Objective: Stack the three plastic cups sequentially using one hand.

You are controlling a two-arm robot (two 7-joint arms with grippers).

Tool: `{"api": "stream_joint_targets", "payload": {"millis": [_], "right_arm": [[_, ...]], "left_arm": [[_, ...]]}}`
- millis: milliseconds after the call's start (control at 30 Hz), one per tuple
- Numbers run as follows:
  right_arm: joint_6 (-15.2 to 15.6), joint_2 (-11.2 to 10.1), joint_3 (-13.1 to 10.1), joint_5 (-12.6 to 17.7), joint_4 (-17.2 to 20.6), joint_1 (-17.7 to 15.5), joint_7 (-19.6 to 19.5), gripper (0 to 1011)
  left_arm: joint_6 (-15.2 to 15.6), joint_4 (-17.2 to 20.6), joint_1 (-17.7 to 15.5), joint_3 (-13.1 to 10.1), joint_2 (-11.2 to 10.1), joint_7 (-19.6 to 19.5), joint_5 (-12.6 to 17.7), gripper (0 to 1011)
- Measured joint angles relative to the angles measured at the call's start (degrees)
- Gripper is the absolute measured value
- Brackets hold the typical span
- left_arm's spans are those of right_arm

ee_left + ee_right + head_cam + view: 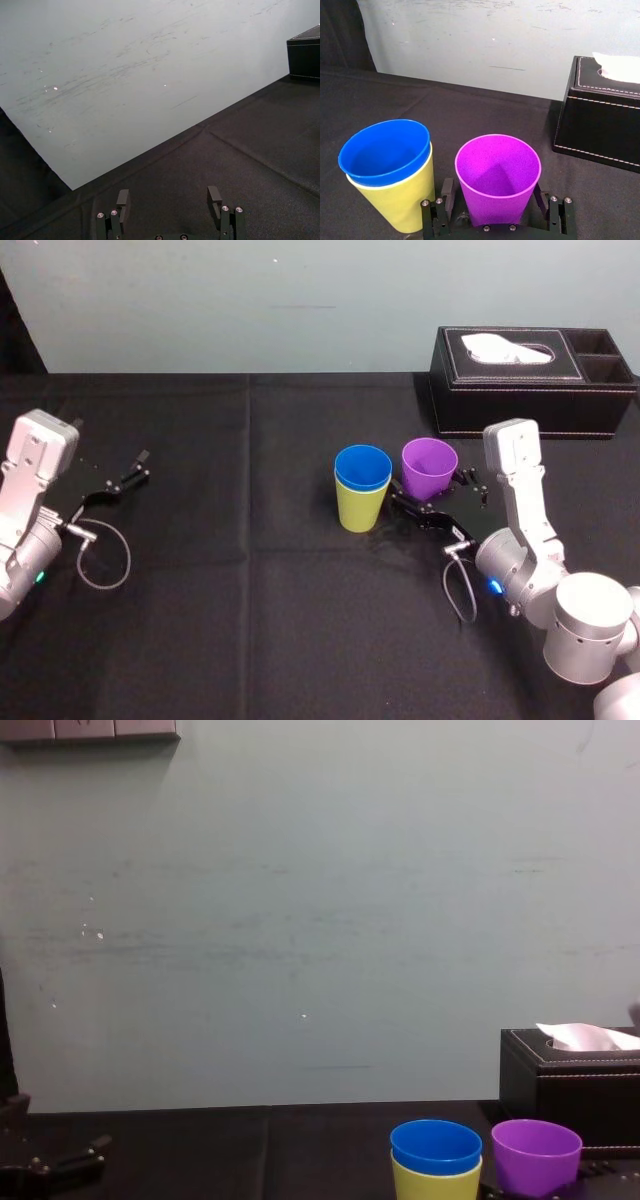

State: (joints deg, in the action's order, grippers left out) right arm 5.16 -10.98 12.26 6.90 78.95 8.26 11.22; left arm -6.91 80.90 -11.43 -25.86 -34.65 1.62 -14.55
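A blue cup (362,468) sits nested inside a yellow-green cup (360,510) near the middle of the black table. Just to its right the purple cup (428,468) stands upright on its own, a small gap away. My right gripper (428,492) is open, low at the table, with one finger on each side of the purple cup's lower part. The right wrist view shows the purple cup (497,175) between the fingers (447,191), with the blue cup (385,155) in the yellow-green one (402,207) beside it. My left gripper (135,472) rests open and empty at the far left.
A black tissue box (530,390) with a white tissue stands at the back right, close behind the purple cup. A pale wall runs along the table's far edge. The black cloth (250,590) stretches between the cups and the left arm.
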Motion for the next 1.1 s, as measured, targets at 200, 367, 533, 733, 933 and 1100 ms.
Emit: {"api": "stream_joint_targets", "payload": {"millis": [200, 367, 533, 733, 933, 1100], "right_arm": [[0.00, -0.01, 0.01, -0.03, -0.05, 0.02, -0.03, 1003], [0.00, -0.09, 0.01, 0.01, 0.06, -0.05, 0.00, 998], [0.00, -0.13, 0.01, 0.04, 0.14, -0.11, 0.02, 907], [0.01, -0.16, 0.01, 0.09, 0.21, -0.15, 0.04, 754], [0.03, -0.19, 0.01, 0.13, 0.25, -0.18, 0.06, 711], [0.29, -0.22, -0.07, 0.24, 0.52, -0.20, 0.21, 711]], "left_arm": [[0.00, 0.00, 0.00, 0.00, 0.00, 0.00, 0.00, 1011], [0.00, 0.00, 0.00, 0.00, 0.00, 0.00, 0.00, 1011], [0.00, 0.00, 0.00, 0.00, 0.00, 0.00, 0.00, 1011], [0.00, 0.00, 0.00, 0.00, 0.00, 0.00, 0.00, 1012], [0.00, 0.00, 0.00, 0.00, 0.00, 0.00, 0.00, 1011], [0.00, 0.00, 0.00, 0.00, 0.00, 0.00, 0.00, 1011]]}}
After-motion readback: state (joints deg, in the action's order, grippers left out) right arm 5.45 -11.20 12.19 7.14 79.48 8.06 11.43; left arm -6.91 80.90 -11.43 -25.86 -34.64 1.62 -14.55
